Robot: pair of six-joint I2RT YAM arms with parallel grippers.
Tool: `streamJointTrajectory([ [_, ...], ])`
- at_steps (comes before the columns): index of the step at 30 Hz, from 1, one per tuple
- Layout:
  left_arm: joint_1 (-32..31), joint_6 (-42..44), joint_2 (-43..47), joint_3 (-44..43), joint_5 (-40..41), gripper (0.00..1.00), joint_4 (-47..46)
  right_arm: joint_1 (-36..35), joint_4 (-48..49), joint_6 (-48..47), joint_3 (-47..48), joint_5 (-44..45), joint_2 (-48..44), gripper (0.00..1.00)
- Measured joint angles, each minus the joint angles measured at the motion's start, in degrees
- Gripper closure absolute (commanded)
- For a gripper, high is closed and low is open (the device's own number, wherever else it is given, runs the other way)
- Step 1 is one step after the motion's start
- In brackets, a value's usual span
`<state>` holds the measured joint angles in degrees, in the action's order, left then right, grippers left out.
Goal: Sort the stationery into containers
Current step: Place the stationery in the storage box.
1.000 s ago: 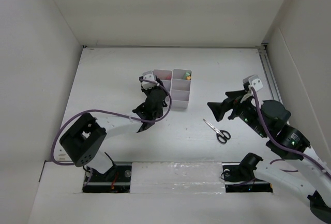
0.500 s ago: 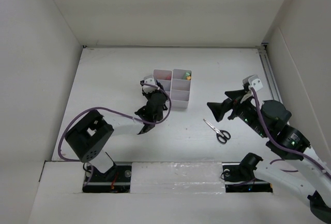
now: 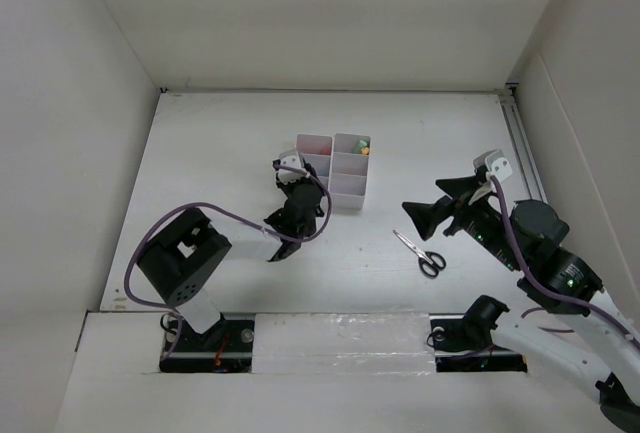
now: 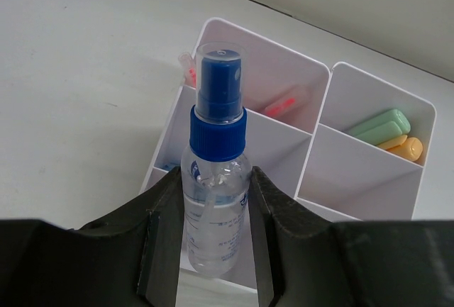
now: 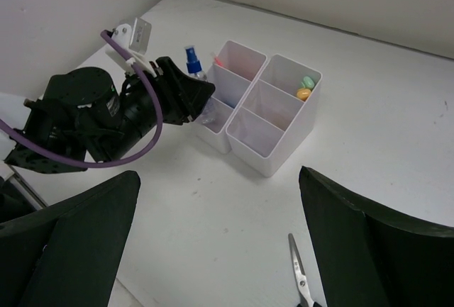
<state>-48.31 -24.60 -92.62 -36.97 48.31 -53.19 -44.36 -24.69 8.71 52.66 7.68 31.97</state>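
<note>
My left gripper (image 4: 215, 179) is shut on a clear bottle with a blue cap (image 4: 218, 126), held upright at the near-left corner of the white containers (image 4: 317, 126). The bottle's base hangs level with the near-left compartment's front wall. Pink pens (image 4: 282, 103) lie in the far-left compartment, and a green marker (image 4: 379, 124) with an orange piece lies in the far-right one. Black-handled scissors (image 3: 421, 253) lie on the table. My right gripper (image 5: 218, 179) hangs open above the table between the containers (image 5: 273, 112) and the scissors (image 5: 301, 273). From above, the left gripper (image 3: 298, 188) is beside the containers (image 3: 348, 188).
White walls close in the table on the left, back and right. The left arm's body and purple cable (image 5: 106, 119) lie to the left of the containers. A rail (image 3: 520, 138) runs along the right edge.
The left wrist has come down a little, still holding the bottle. The right arm has barely moved; its jaws stay wide.
</note>
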Motion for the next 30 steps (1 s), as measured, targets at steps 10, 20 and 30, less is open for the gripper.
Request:
streamJointTrajectory([
  [10, 0.00, 0.22, -1.68, 0.35, 0.26, 1.00, -2.49, 0.00, 1.49, -0.15, -0.24, -0.61, -0.13, 0.00],
  [20, 0.00, 0.72, -3.30, 0.63, 1.03, 0.99, -3.37, 0.00, 2.23, -0.15, -0.24, -1.11, -0.13, 0.00],
  [30, -0.09, 0.61, -3.30, 0.96, 0.90, 0.62, -3.91, 0.00, 2.27, -0.42, -0.24, -1.16, 0.02, 0.00],
])
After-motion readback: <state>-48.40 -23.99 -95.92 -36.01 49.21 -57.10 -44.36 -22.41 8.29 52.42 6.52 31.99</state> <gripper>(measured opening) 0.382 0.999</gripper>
